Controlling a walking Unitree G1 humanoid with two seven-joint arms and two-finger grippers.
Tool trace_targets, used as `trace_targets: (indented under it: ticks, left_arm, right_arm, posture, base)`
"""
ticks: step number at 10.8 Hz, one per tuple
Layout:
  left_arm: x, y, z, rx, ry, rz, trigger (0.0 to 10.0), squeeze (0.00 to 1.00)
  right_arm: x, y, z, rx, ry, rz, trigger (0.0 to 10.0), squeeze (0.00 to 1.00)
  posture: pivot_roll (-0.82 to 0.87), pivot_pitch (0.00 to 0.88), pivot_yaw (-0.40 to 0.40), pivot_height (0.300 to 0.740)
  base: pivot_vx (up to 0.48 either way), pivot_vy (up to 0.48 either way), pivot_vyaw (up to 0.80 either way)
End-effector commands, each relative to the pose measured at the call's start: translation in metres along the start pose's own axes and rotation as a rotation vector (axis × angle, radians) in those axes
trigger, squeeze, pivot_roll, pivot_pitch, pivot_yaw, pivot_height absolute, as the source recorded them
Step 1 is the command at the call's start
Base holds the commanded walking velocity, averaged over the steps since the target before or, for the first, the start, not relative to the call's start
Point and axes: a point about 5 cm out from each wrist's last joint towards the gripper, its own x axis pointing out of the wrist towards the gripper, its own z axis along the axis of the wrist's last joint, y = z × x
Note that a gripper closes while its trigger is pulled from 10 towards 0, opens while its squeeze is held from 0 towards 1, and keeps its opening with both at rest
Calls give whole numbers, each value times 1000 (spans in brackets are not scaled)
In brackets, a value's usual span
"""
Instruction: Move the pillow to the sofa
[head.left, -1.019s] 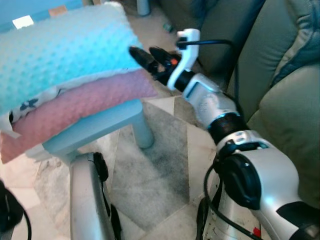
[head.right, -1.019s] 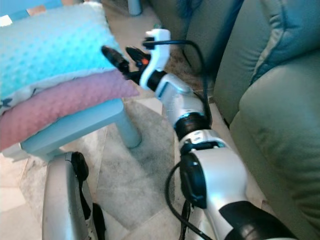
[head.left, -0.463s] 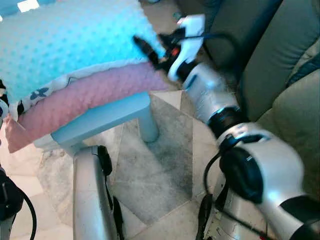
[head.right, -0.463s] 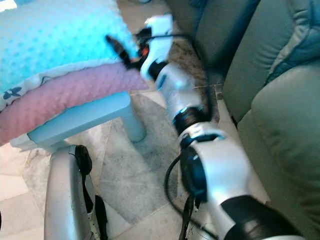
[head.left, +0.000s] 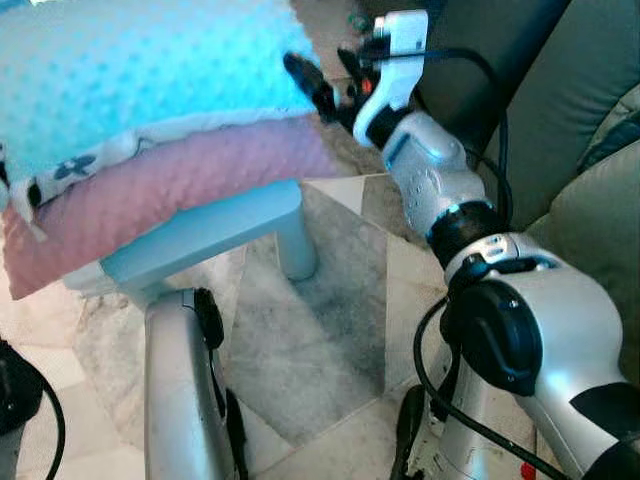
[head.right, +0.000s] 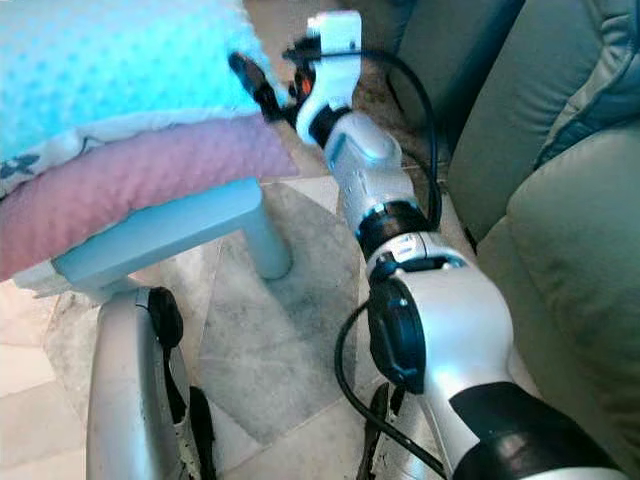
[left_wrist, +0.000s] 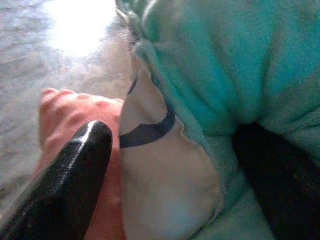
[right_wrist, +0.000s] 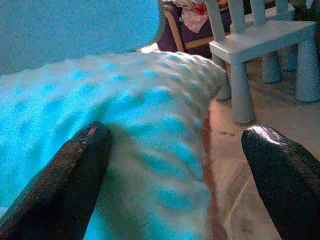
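Observation:
A turquoise dotted pillow (head.left: 140, 80) lies on a pink pillow (head.left: 170, 190), both stacked on a small light-blue table (head.left: 200, 235). My right gripper (head.left: 325, 80) reaches out to the turquoise pillow's right corner. It is open, and in the right wrist view the two fingers stand wide apart with the pillow (right_wrist: 150, 130) between them. In the left wrist view my left gripper (left_wrist: 170, 180) is at the pillows' other end, open, with a white patterned edge (left_wrist: 160, 170) and turquoise fabric between its fingers. The green sofa (head.left: 590, 200) stands to my right.
The tiled floor is bare under the table and beside the sofa. My left arm is at the far left edge of the head view. A small white chair (right_wrist: 260, 45) stands on the floor beyond the pillows.
The whole view has shifted. My right gripper has pushed a little farther forward along the turquoise pillow's corner and stays open.

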Motion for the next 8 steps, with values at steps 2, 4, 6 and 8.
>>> trace_targets:
  ticks: [2,4,6,8]
  left_arm:
    - [3,-12,-12,13,56,-57,10000,0]
    - [0,-18,-23,43,118,-95,10000,0]
    - [-4,-13,-21,48,113,-80,0,0]
    - [-8,-12,-24,59,116,-89,0,0]
  right_arm:
    - [7,16,-7,26,23,31,10000,0]
    - [14,33,-18,169,49,42,10000,0]
    - [16,51,-32,276,88,103,0,0]
    - [14,58,-40,288,108,163,0,0]
  posture:
    - [-4,398,22,347]
    - [27,404,23,347]
    - [37,409,22,347]
    - [30,411,23,347]
  base:
    - [0,0,0]
    - [0,0,0]
    - [0,0,0]
    - [0,0,0]
